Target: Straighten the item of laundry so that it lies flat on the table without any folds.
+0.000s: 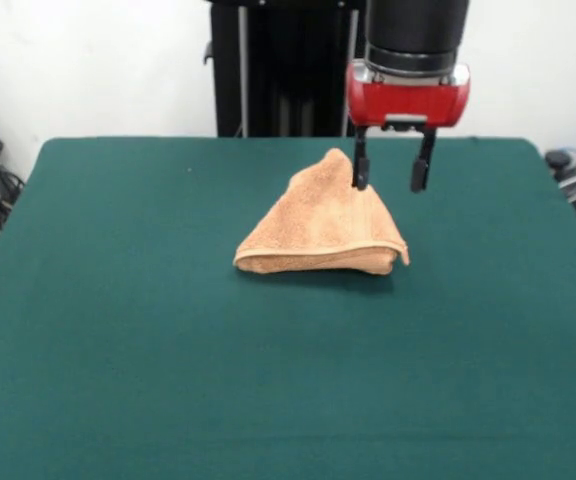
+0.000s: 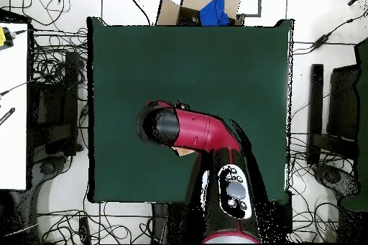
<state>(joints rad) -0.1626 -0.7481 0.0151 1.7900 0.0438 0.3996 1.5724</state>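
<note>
Gripper [image 1: 392, 178] over folded towel [image 1: 320, 228], fingers [image 1: 361, 168] spread, grasping nothing.
Towel: bunched triangular heap, mid-table [image 1: 118, 330], peak beside one fingertip, contact unclear; in overhead view arm [image 2: 205, 133] hides most of it.

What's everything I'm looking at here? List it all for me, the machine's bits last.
towel: one, orange-tan, folded into a triangle with its peak raised, middle of the table; a small corner shows from above.
table: one, dark green, fills most of both views.
cardboard box: one, brown, holding something blue, on the floor beyond the table's edge opposite the robot's base.
cables: many, black, on the white floor around the table.
arm: one, red and black, reaching over the table, hiding most of the towel from above.
gripper: one, black fingers under a red housing, open, beside the towel's peak.
</note>
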